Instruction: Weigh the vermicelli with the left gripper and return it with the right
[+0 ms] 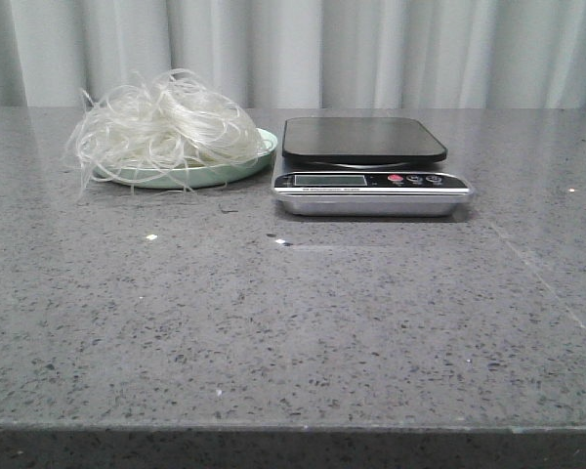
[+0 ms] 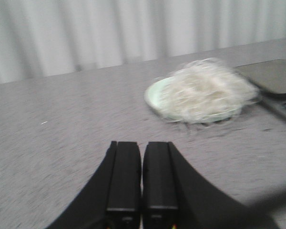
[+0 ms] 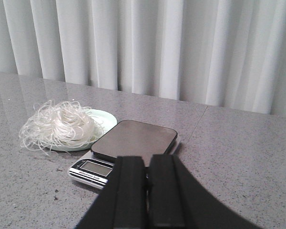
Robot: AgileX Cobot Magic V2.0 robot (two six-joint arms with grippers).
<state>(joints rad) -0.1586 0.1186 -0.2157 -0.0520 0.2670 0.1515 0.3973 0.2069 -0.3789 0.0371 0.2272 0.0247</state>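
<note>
The vermicelli (image 1: 166,125) is a fluffy whitish tangle heaped on a mint-green plate (image 1: 266,149) at the table's back left. A kitchen scale (image 1: 366,166) with a dark platform and a silver base stands just right of the plate, nothing on it. Neither gripper shows in the front view. In the left wrist view my left gripper (image 2: 141,145) is shut and empty, well short of the vermicelli (image 2: 205,88). In the right wrist view my right gripper (image 3: 146,160) is shut and empty, short of the scale (image 3: 133,138); the vermicelli (image 3: 57,126) lies beyond, to one side.
The grey speckled stone table (image 1: 293,332) runs to a front edge near the camera. White curtains (image 1: 371,49) hang behind the table. A few small crumbs (image 1: 151,236) lie on the table in front of the plate.
</note>
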